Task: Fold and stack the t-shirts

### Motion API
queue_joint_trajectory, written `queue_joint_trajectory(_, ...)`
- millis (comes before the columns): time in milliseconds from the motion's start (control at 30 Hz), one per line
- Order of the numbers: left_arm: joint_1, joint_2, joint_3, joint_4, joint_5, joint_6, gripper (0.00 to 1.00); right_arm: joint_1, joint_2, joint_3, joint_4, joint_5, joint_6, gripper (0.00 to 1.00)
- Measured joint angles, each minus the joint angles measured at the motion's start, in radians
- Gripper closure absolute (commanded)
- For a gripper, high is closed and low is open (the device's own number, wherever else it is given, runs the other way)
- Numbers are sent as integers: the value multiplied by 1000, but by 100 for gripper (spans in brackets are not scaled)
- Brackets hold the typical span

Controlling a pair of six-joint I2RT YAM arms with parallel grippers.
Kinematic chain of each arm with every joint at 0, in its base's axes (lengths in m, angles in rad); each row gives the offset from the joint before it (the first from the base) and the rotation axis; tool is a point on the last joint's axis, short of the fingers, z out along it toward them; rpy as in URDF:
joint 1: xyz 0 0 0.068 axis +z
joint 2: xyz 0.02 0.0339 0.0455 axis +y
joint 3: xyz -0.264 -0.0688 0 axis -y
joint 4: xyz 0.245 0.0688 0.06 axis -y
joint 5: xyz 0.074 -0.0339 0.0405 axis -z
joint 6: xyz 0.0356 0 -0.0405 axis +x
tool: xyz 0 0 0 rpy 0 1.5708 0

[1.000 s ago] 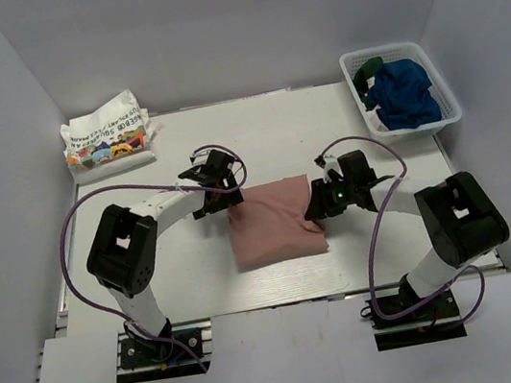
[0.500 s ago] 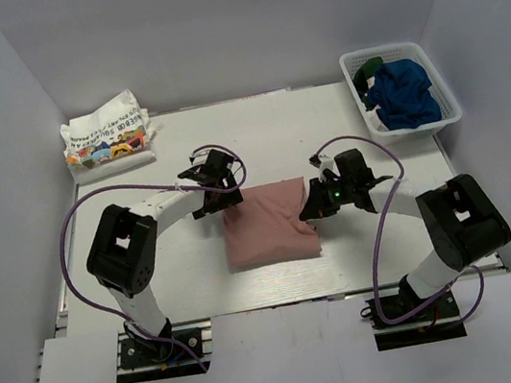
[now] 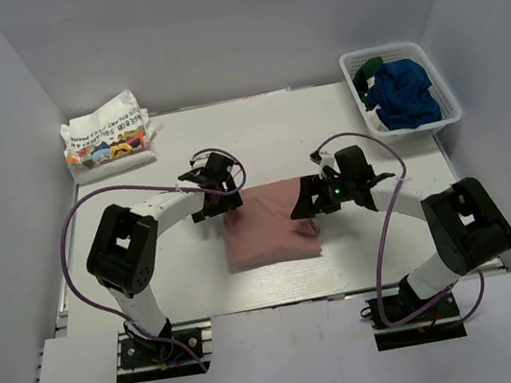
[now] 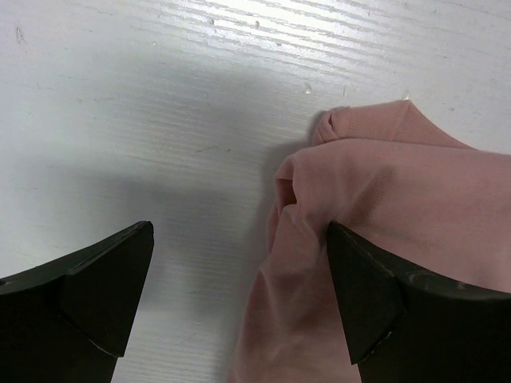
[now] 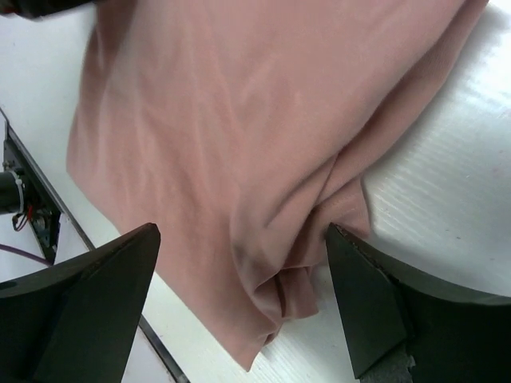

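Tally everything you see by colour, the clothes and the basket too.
Pink t-shirt: 1
Blue t-shirt: 1
Dark green t-shirt: 1
White printed pile: 1 (how many shirts are in it cannot be told)
White basket: 1
Total: 5

- Dusty pink t-shirt [image 3: 270, 223]: folded into a rough square and lying flat mid-table [image 3: 266, 132], with creased, bunched folds along its right edge.
- White t-shirts [image 3: 109, 137]: a small folded pile at the far left corner, showing black lettering and a colourful print on top.
- Navy blue t-shirt [image 3: 406, 95]: crumpled in the white mesh basket [image 3: 447, 95] at far right.
- Dark green t-shirt [image 3: 370, 66]: bunched behind the navy one in the same basket, mostly hidden.
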Motion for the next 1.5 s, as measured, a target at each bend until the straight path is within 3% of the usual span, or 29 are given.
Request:
queue_joint_trajectory(400,0,-19,-32,11,-1,0,1,83,-58,80,-125,157,-51,13)
queue_joint_trajectory(500,0,-19,-35,17,-1,0,1,102,-16,102,-150,209,-58,39)
queue_joint_trajectory(533,0,-19,-36,18,-1,0,1,104,3,111,-155,225,-57,73)
queue_joint_trajectory(567,0,-19,-36,19,-2,0,1,105,18,117,-158,238,-59,91)
queue_joint_trajectory(600,0,-19,-36,19,-3,0,1,106,31,121,-160,248,-51,100)
queue_joint_trajectory(1100,6,-19,-41,33,-19,3,1,92,21,108,-152,392,82,100)
queue_joint_trajectory(1167,7,-23,-53,48,-18,5,1,87,60,106,-142,392,100,91)
queue_joint_trajectory(1200,7,-27,-60,52,-14,5,1,85,81,106,-135,393,110,79)
queue_joint_trajectory(1300,7,-53,-91,74,7,18,1,80,107,121,-126,389,130,79)
queue_joint_trajectory(1400,7,-100,-132,97,42,38,1,81,112,127,-116,376,138,51)
queue_joint_trajectory(1433,7,-116,-145,105,53,43,1,82,109,127,-109,365,139,10)
queue_joint_trajectory(1500,6,-144,-166,123,76,51,1,89,82,131,-95,340,140,9)
